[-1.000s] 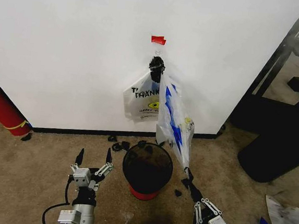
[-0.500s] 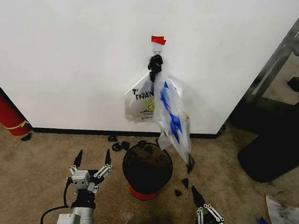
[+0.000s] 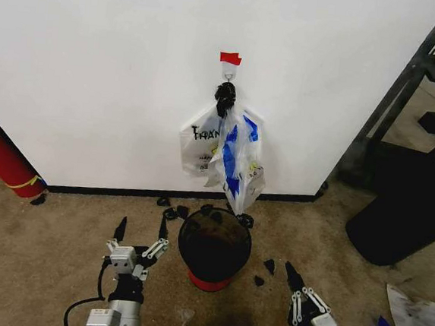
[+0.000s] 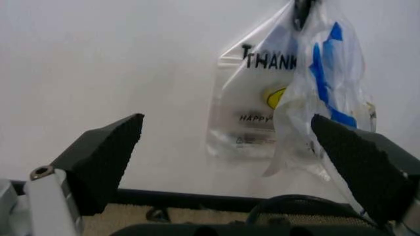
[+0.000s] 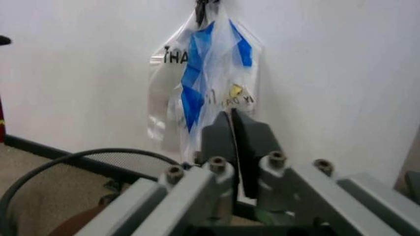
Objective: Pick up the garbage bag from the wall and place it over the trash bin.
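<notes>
The crinkly see-through plastic garbage bag [image 3: 235, 164] has slipped free and swung back against the white wall [image 3: 96, 68], above the round dark trash bin [image 3: 214, 247]. The right gripper [image 3: 292, 279], pinched closed on nothing, now sits low beside the bin, out in front of the bag; the pick needs redoing. The left gripper [image 3: 141, 229] waits spread wide.

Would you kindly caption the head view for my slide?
Garbage bag hangs from the wall hook above the trash bin, both hands low beside it.

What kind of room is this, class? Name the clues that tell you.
Probably an office or lab corner set up for robot trials: a bare white wall with a tape-marked hook holding plastic bags, brown carpet, and a small bin.
</notes>
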Robot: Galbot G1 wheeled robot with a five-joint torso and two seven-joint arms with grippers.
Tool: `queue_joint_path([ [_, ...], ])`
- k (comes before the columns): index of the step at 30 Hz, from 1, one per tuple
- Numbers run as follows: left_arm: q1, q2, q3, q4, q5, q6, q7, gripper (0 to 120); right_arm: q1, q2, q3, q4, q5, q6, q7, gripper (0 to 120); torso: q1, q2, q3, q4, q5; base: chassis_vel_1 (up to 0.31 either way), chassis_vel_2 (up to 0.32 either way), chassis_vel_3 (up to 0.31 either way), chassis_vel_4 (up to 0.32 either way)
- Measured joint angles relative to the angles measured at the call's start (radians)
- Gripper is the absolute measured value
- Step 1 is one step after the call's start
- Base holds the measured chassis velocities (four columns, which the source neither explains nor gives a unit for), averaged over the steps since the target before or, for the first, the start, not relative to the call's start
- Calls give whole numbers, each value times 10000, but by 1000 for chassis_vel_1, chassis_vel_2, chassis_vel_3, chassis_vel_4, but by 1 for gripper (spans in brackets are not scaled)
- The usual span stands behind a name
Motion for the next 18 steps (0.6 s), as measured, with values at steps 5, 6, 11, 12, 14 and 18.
queue_joint_path([
  [5,-111,19,36,76,125,22,4,100,1747,-1079,-1094,42,-999,-1712,1578,22,0,0,0,5,3,0,0,0,0],
  [6,-142,35,70,101,95,41,2,100,2012,-1247,-1191,43,-1061,-1959,1717,27,1,0,0,11,4,0,0,0,0],
  [11,-511,300,490,326,-124,213,-1,100,3381,-2078,-1604,-230,-1291,-3023,2364,44,1,0,1,-6,1,0,0,0,0],
  [12,-501,308,487,331,-145,222,-7,100,3709,-2225,-1771,-404,-1303,-3143,2411,47,1,0,1,-2,5,0,0,0,0],
  [14,-476,280,464,349,-208,254,-19,100,4653,-2543,-2349,-958,-1342,-3377,2513,55,1,0,2,5,-1,0,0,0,0],
  [18,-503,139,449,379,-223,307,-35,100,5960,-2823,-3279,-1684,-1461,-3521,2504,69,1,0,2,5,-1,0,0,0,0],
])
